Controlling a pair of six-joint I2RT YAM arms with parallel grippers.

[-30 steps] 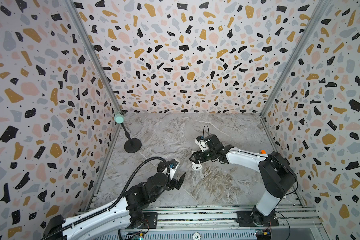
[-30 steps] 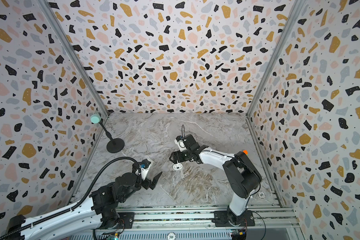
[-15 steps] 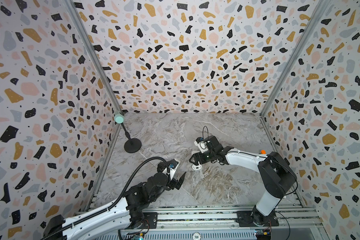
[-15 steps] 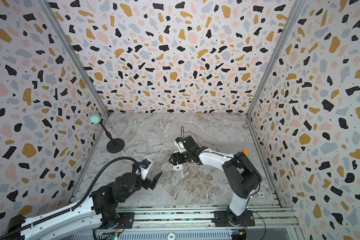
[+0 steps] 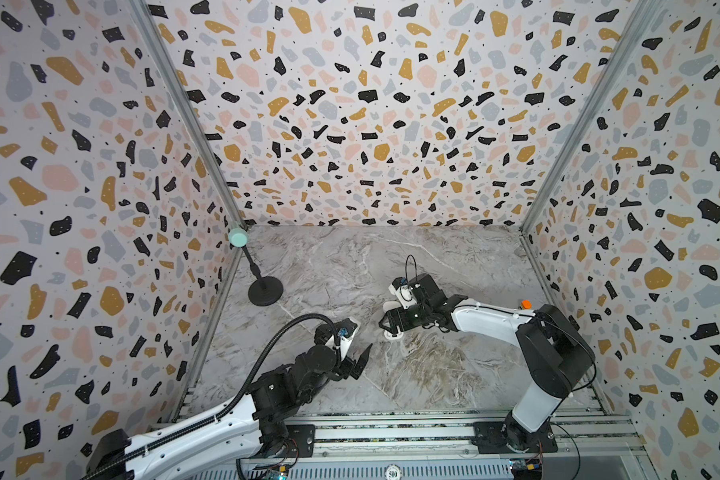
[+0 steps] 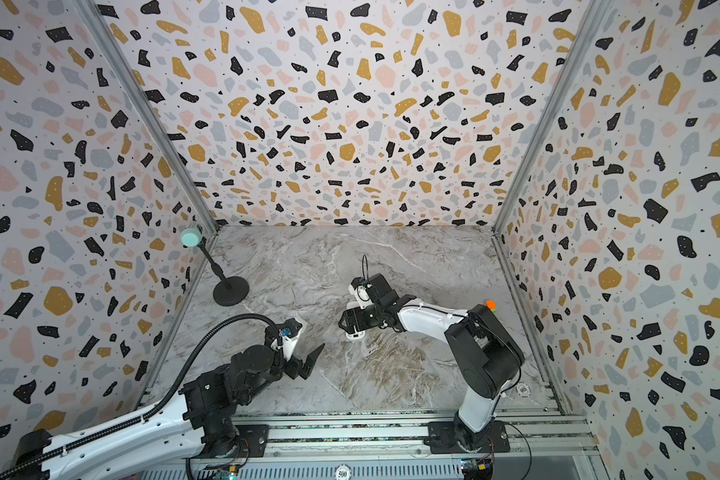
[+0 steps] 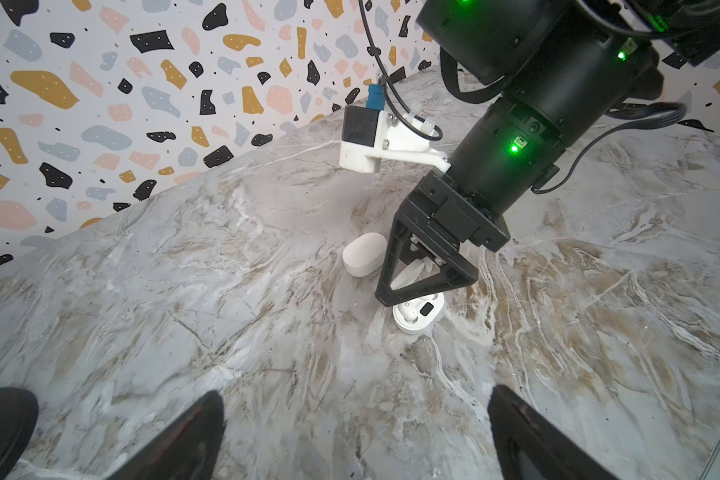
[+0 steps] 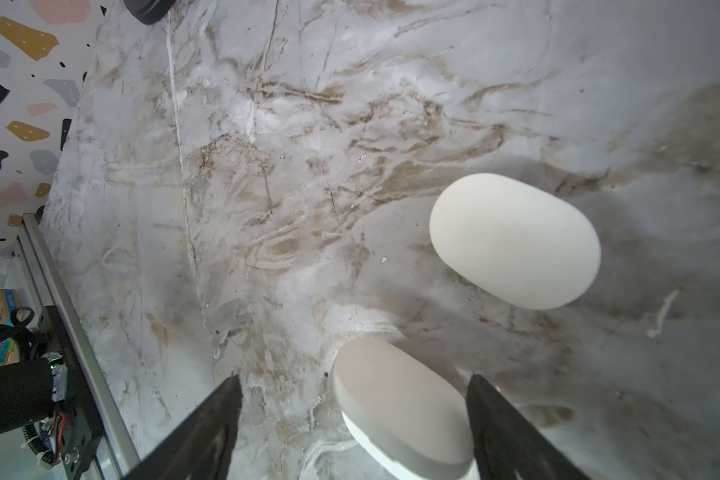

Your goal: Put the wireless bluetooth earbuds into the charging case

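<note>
In the left wrist view a white oval charging case [image 7: 417, 322] stands open on the marble floor. One of the earbuds [image 7: 410, 312] sits in it next to a dark recess. Its raised lid [image 8: 400, 399] lies between the fingers of my right gripper [image 8: 354, 382], which is open and hangs just over the case [image 5: 393, 336]; one finger is close beside the lid. A second white case [image 8: 514, 241], closed, rests just beyond. My left gripper [image 7: 356, 399] is open and empty, high over bare floor, left of the cases [image 5: 356, 353].
A stand with a black round base [image 5: 265, 292] and a mint-green head [image 5: 238, 237] occupies the back left. Patterned walls close in three sides. The metal rail [image 5: 391, 436] carrying both arm bases runs along the front.
</note>
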